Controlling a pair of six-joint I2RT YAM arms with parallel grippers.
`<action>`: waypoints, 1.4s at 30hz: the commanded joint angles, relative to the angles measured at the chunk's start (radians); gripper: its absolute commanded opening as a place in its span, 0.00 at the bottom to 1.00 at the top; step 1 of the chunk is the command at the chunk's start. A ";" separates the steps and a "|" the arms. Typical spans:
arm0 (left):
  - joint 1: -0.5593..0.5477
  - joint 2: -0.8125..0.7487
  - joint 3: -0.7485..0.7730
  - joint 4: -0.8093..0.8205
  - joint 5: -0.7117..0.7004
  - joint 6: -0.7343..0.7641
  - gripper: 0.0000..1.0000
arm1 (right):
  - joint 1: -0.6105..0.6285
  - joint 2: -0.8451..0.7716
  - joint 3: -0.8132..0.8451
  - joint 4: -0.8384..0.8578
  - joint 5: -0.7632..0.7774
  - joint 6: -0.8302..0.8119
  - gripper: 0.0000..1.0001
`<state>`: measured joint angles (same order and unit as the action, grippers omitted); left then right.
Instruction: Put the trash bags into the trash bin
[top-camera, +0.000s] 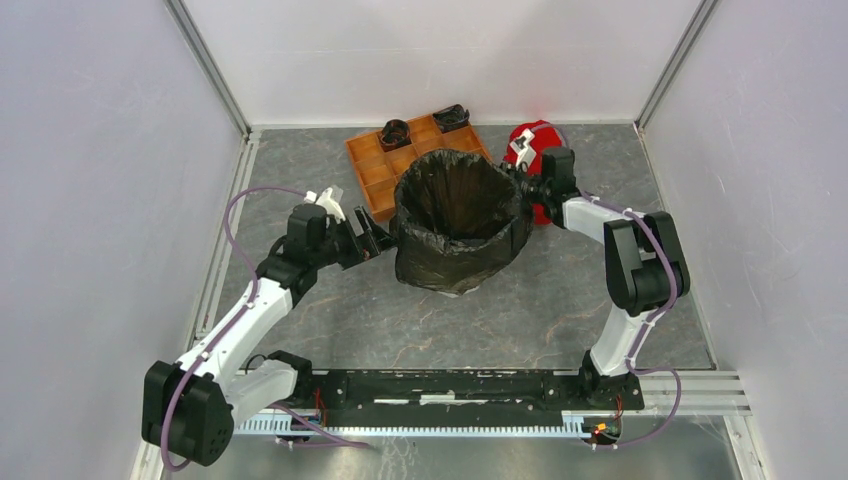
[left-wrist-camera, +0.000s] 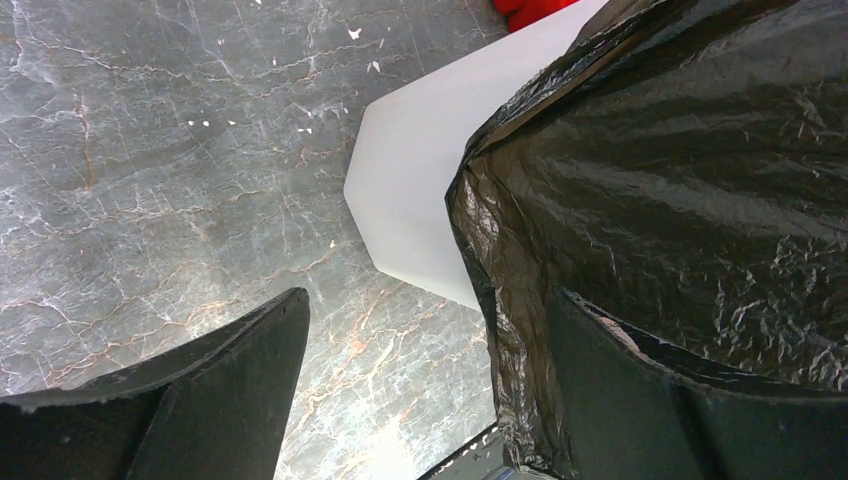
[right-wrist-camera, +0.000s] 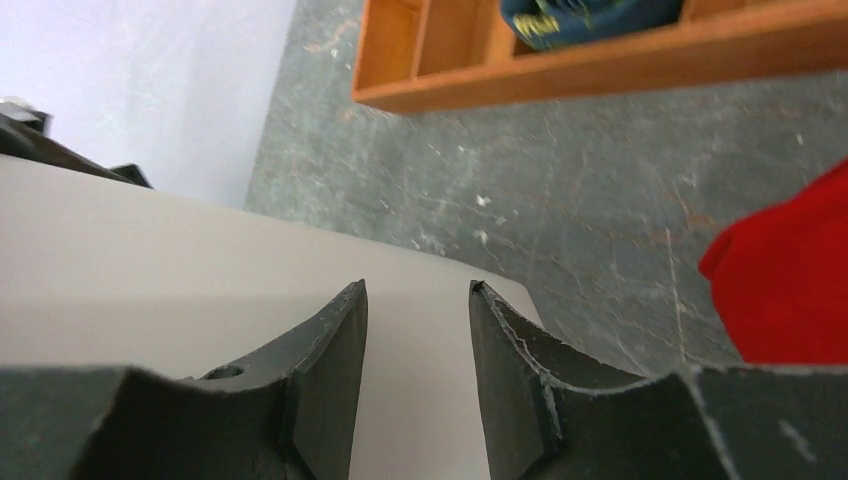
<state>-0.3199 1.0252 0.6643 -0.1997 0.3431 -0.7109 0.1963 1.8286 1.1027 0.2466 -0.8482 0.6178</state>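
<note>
Counting what lies on the table (top-camera: 400, 325), I find one black bag (top-camera: 455, 190), one white bin (left-wrist-camera: 415, 170), one orange tray (top-camera: 372, 165) and one red cloth (top-camera: 540, 135). The bag sits inside the bin, its mouth open upward and its edge folded down over the rim, covering most of the walls. My left claw (left-wrist-camera: 430, 305) is at the bin's left side, spread wide and holding nothing, with the bag's loose edge up against one finger (left-wrist-camera: 640, 400). My right claw (right-wrist-camera: 418, 292) is close by the bin's right wall, parted only by a narrow gap with nothing in it. The tray lies just behind the bin, with two dark things (top-camera: 395, 133) in separate compartments. The cloth lies behind my right wrist.
</note>
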 joint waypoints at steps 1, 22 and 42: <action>0.005 0.003 -0.006 0.054 0.014 -0.032 0.93 | 0.015 -0.049 -0.043 -0.012 0.064 -0.102 0.49; 0.005 -0.012 0.071 -0.052 -0.015 0.032 0.94 | -0.255 -0.681 -0.213 -0.203 0.190 -0.210 0.89; 0.004 0.037 -0.071 0.120 0.087 -0.090 0.86 | -0.095 -0.465 -0.506 0.174 0.056 -0.073 0.27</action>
<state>-0.3199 1.0580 0.6037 -0.1394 0.4107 -0.7650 0.0803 1.3418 0.6327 0.3664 -0.7994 0.5713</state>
